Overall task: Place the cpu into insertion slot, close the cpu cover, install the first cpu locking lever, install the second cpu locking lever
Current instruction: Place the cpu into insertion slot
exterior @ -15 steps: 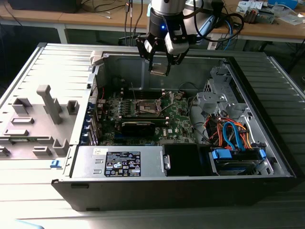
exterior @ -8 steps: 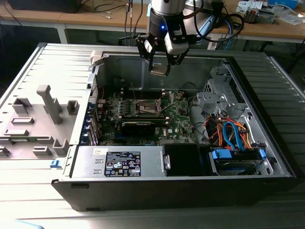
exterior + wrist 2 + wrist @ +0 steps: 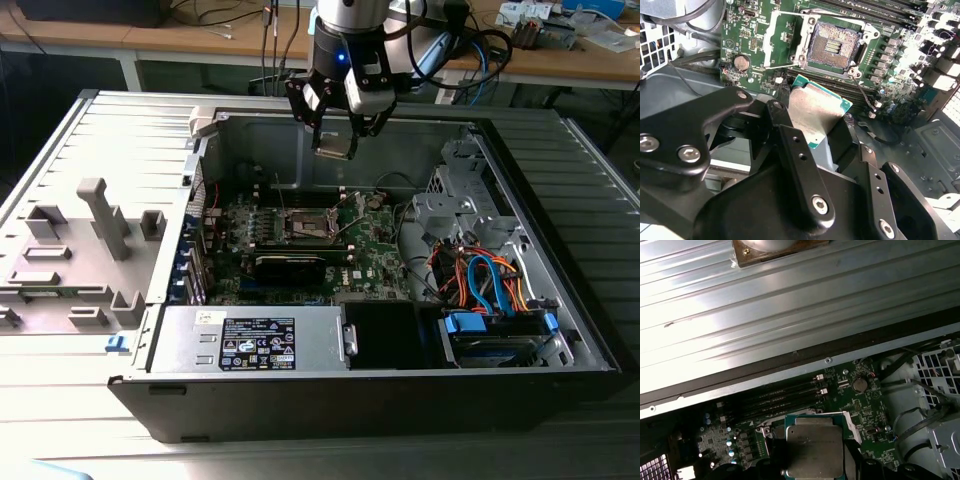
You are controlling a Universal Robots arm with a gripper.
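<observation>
Gripper (image 3: pixel 340 128) hangs over the open computer case (image 3: pixel 400 150), its fingers pinching the cpu (image 3: pixel 333 145) at opposite edges. Both wrist views show the cpu's dull silver top, and it sits tilted in the second wrist view (image 3: pixel 817 112). On the green motherboard (image 3: pixel 890 65), the insertion slot (image 3: pixel 832 47) lies exposed, well apart from the cpu. The cpu cover (image 3: pixel 767 37) stands flipped open just beside the slot. The case rests on a ribbed grey counter (image 3: pixel 60 130).

Exterior view: high, down into case (image 3: pixel 300 400); both wrist views close abv mobo (image 3: pixel 735 30) (image 3: pixel 870 412).
</observation>
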